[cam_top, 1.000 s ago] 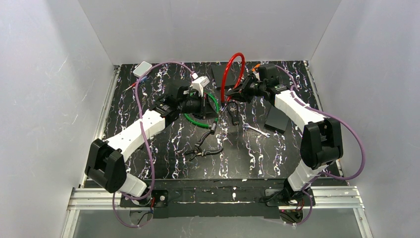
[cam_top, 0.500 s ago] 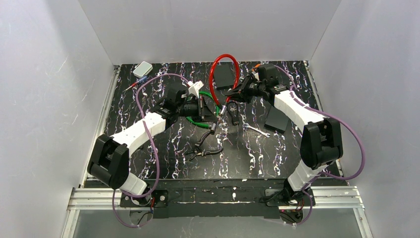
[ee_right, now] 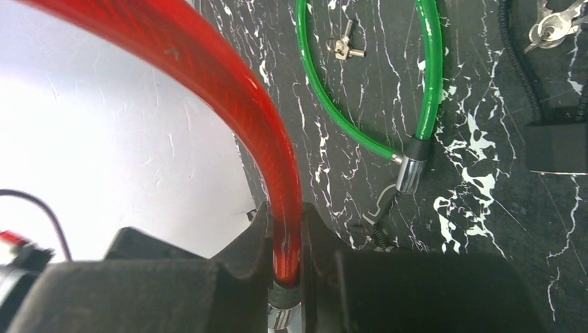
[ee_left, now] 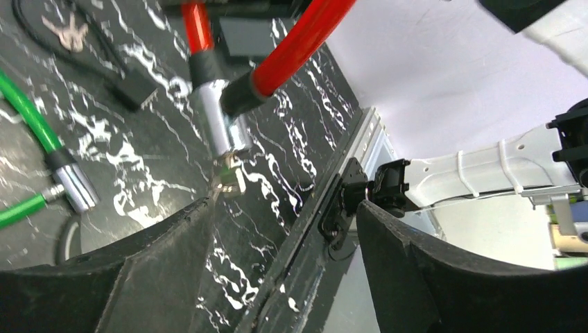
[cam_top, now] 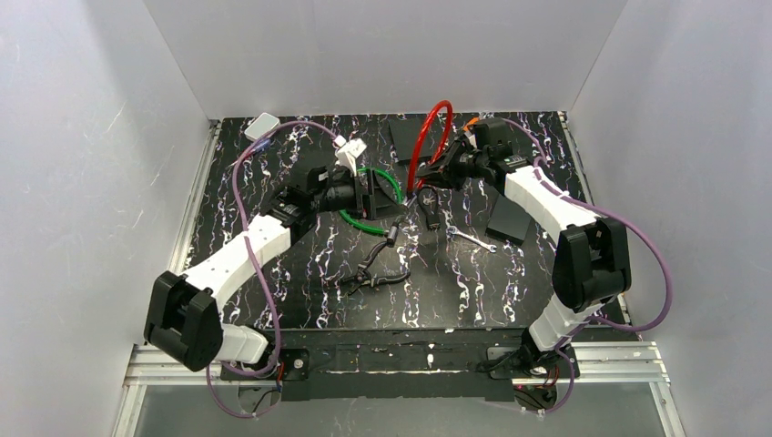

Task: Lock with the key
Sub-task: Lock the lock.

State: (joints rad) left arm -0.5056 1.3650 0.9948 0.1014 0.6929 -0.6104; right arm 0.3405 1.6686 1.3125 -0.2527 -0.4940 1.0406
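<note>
Pliers [cam_top: 373, 273] lie before the looped cable [cam_top: 397, 185], the lock [cam_top: 443, 111] seemingly to its right.

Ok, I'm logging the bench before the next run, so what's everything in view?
red lock: 1, red cable with silver barrel, held upright over the far centre
key: 1, silver, at the barrel's end, seemingly inserted
green lock: 1, green, lying mid-table
loose keys: 2 small bunches, silver, one inside the green loop, one inside the black cable's loop
black cable: 1, black, with a block end, right of the green lock
pliers: 1, black, near centre
wrench: 1, silver, right of centre
pads: 2, black, far centre and right
box: 1, white, far left corner
table: 1, black marbled
left gripper: open, facing the key
right gripper: shut on the red lock
</note>
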